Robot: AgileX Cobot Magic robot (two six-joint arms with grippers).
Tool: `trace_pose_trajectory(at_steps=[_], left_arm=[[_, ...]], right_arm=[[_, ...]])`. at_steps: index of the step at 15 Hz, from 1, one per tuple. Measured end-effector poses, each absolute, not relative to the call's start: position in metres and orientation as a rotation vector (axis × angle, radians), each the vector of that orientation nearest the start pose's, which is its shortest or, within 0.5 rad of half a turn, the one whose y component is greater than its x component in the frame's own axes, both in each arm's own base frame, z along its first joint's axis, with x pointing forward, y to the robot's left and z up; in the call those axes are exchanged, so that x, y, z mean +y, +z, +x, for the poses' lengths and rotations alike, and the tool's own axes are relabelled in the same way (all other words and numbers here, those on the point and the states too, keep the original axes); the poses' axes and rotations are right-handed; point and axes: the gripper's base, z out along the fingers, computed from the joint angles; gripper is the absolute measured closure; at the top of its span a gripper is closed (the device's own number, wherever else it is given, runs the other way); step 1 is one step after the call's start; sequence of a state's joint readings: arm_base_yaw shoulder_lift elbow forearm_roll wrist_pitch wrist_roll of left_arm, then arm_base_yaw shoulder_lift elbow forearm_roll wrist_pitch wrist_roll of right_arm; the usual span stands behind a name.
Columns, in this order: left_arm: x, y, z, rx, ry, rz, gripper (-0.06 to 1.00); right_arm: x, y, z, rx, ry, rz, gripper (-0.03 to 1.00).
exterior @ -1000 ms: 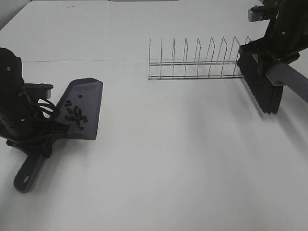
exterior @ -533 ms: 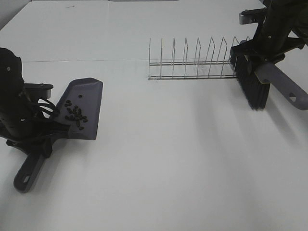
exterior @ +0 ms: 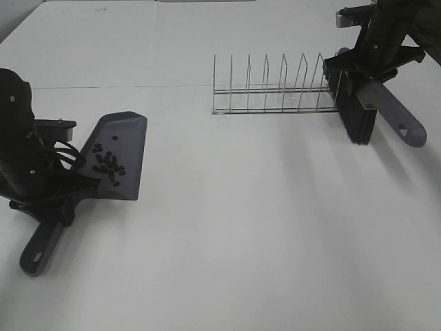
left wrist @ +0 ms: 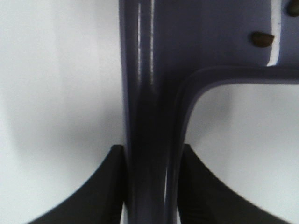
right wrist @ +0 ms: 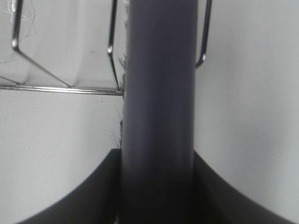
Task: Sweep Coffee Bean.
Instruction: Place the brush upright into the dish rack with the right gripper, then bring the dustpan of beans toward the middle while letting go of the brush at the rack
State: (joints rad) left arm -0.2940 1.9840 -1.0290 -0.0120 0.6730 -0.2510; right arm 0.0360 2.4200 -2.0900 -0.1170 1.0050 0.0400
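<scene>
Robot test bench, lab setting.
I work over a plain white table that fills the whole exterior view. A black left arm and a black right arm reach in from its two sides. The items in front of me are household props laid out as a staged exercise: a wire dish rack, a dark dustpan and a brush with black bristles.

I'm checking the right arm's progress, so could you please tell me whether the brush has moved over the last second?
Yes. The brush has shifted left and farther back in the high view, toward the right end of the wire rack.
</scene>
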Motion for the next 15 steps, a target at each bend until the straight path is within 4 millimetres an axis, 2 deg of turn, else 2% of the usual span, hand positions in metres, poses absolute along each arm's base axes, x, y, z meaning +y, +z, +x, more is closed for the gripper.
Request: trace_pose_trajectory(at_steps=[1, 2, 4, 5, 6, 11, 15], left_arm=[[-0.096, 0.098, 0.316, 3.114, -0.024, 0.053, 0.69], [-0.096, 0.098, 0.316, 3.114, -0.024, 0.053, 0.69], [-0.096, 0.098, 0.316, 3.113, -0.024, 0.053, 0.69], [-0.097, 0.098, 0.316, 3.113, -0.028, 0.049, 0.69], [-0.097, 0.099, 0.316, 3.107, -0.04, 0.038, 0.69], [-0.106, 0.111, 0.317, 3.054, -0.15, -0.047, 0.69], [-0.136, 0.112, 0.313, 3.009, -0.194, 0.048, 0.69]], right_arm=[[0.009, 0.155, 0.516, 2.809, -0.139, -0.062, 0.68], [0.009, 0.156, 0.517, 2.794, -0.144, -0.055, 0.59], [0.007, 0.16, 0.519, 2.761, -0.16, 0.005, 0.29], [0.007, 0.164, 0.519, 2.753, -0.165, 0.018, 0.2], [0.007, 0.169, 0.518, 2.745, -0.165, 0.026, 0.16], [0.009, 0.208, 0.511, 2.69, -0.106, 0.056, 0.13], [0.012, 0.213, 0.508, 2.708, -0.071, 0.072, 0.13]])
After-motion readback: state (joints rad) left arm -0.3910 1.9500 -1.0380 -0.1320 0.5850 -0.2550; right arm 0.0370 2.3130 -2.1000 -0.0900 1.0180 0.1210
